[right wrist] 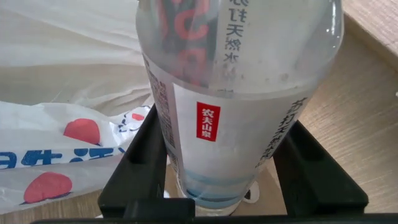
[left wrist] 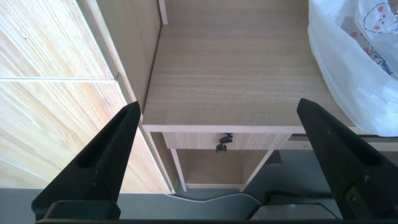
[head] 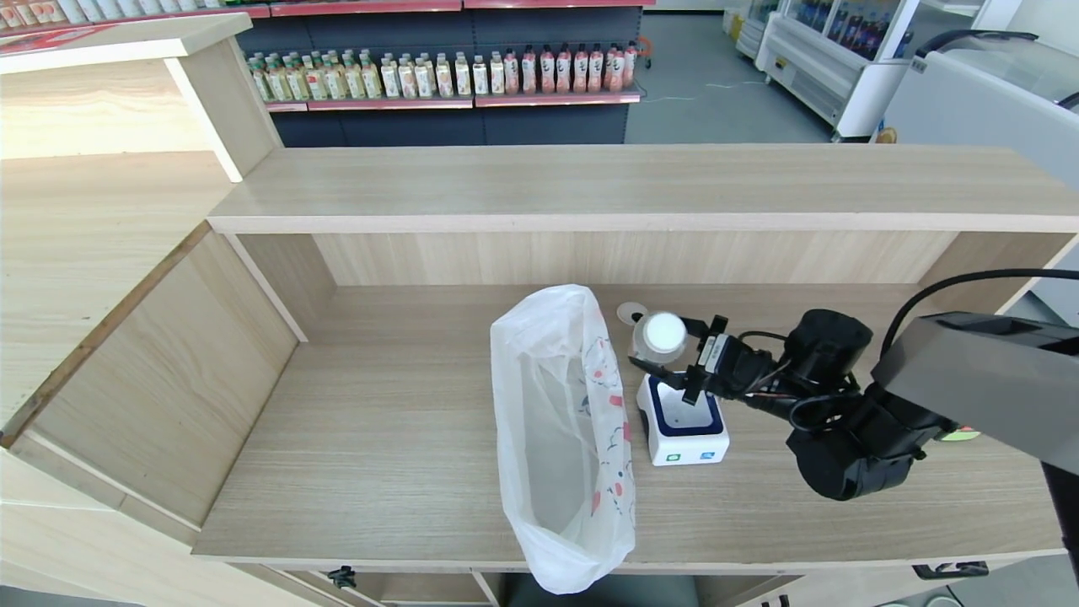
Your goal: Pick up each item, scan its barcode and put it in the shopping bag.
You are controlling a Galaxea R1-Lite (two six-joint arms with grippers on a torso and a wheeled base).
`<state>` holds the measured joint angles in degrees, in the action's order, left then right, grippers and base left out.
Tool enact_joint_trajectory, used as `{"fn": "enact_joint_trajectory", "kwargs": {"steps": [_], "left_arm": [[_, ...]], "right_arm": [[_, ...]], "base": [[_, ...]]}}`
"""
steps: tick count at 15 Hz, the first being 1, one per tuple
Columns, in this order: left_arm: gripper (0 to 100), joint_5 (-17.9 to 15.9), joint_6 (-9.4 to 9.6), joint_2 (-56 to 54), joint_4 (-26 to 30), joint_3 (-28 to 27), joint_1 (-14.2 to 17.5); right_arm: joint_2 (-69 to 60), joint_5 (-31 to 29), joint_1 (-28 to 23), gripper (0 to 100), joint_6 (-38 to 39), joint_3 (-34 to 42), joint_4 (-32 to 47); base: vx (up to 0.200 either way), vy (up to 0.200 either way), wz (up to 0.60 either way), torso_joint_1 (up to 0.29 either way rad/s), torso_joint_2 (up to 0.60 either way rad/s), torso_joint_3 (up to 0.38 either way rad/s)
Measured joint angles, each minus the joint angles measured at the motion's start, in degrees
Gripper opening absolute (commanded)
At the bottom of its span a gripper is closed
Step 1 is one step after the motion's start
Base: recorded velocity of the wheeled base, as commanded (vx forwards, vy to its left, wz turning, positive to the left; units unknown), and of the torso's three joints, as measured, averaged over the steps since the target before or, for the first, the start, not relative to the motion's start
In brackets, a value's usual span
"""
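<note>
Bottle (head: 663, 334) in right gripper (head: 668, 344) hovers beside shopping bag (head: 609, 421).

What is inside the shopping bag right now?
Nothing visible: the shopping bag gapes open, showing only its own white lining. Its folds near the counter edge hide the deepest part. The bottle is outside it, in the right claw.

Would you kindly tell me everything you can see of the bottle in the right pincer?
The bottle is clear plastic with a round white cap and holds a clear liquid. A see-through label wraps its body, carrying a small red patch and printed characters. It stands roughly upright, clamped on both sides by the fingers of the right pincer. It sits just beyond the white scanner, beside the shopping bag. Whether its base rests on anything cannot be told.
</note>
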<state>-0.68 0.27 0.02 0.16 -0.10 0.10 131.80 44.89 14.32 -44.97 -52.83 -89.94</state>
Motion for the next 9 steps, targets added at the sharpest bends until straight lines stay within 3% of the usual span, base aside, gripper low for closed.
{"fn": "enact_joint_trajectory", "kwargs": {"steps": [9], "left_arm": [[100,0.0,-0.02,0.0,0.0,0.0,0.0]], "right_arm": [[-6.3,0.3,-1.3,0,0.2,9.4,0.0]], "base": [[0.0,0.0,0.0,0.0,0.0,0.0]]}}
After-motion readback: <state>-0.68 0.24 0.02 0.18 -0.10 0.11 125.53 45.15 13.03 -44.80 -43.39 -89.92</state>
